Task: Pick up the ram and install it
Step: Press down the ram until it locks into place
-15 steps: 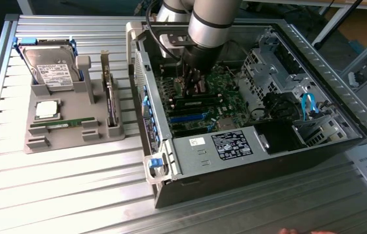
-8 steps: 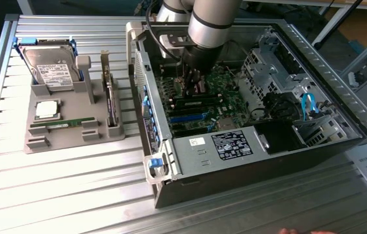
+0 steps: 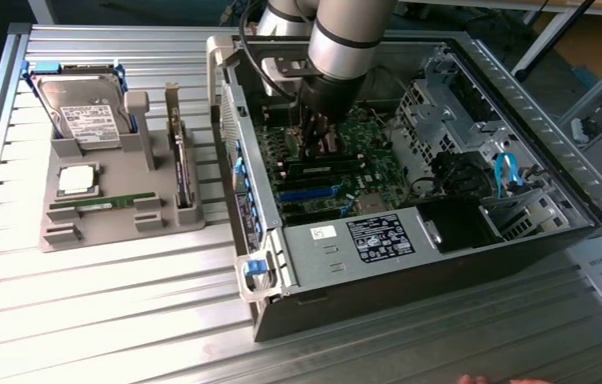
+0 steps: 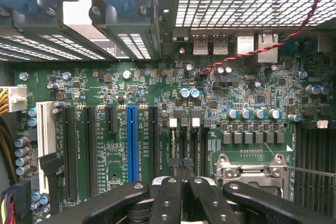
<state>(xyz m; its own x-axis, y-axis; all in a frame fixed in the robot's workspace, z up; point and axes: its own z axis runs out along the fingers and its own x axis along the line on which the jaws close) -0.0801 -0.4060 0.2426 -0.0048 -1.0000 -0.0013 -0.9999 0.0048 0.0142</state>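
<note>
Slatted metal surface (image 3: 119, 296) carries a grey holder (image 3: 109, 200) at left and an open computer case (image 3: 408, 160) at centre-right. Ram (image 3: 102, 202) stands on its long edge in the holder, lower left. Pincer (image 4: 182, 170) sits pressed together over the motherboard (image 4: 157, 108), holding nothing.

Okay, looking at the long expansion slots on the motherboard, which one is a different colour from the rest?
The blue slot, standing between black slots on either side. A white slot sits at the far end of the row.
</note>
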